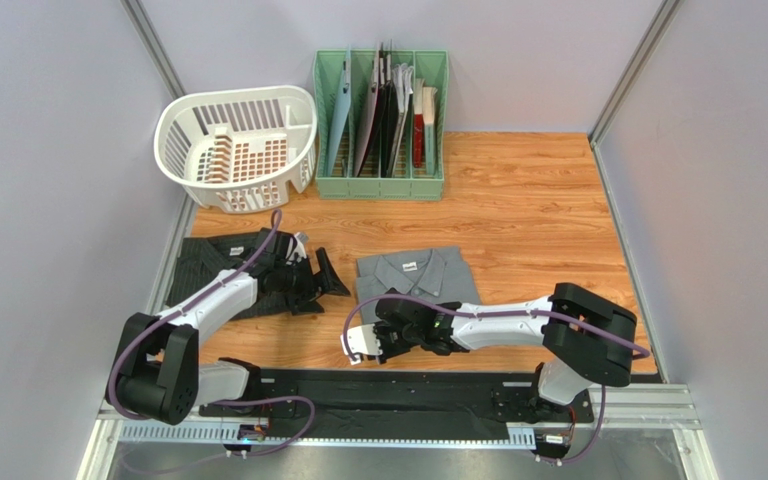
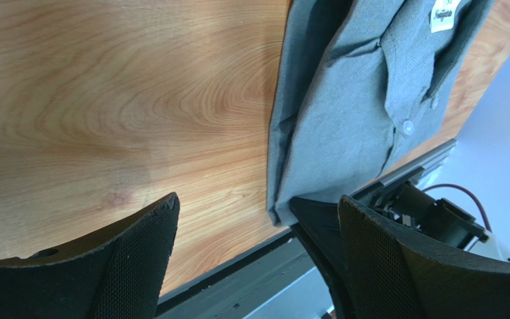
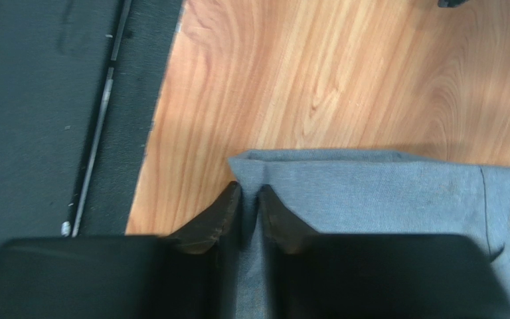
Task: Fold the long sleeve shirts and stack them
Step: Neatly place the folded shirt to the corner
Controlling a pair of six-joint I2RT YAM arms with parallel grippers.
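Observation:
The plain grey shirt (image 1: pixel 413 272) lies folded at the table's middle, collar to the far side. It also shows in the left wrist view (image 2: pixel 357 100) and the right wrist view (image 3: pixel 384 193). The dark pinstriped shirt (image 1: pixel 208 262) lies folded at the left. My left gripper (image 1: pixel 314 272) is open and empty, at the dark shirt's right edge and facing the grey shirt; in its own view (image 2: pixel 257 199) nothing sits between its jaws. My right gripper (image 1: pixel 370 340) is shut on the grey shirt's near left corner, with cloth pinched between its fingertips (image 3: pixel 250 191).
A white laundry basket (image 1: pixel 238 140) stands at the far left. A green file rack (image 1: pixel 381 130) with folders stands beside it. A black mat (image 1: pixel 408 390) runs along the near edge. Walls close in on both sides.

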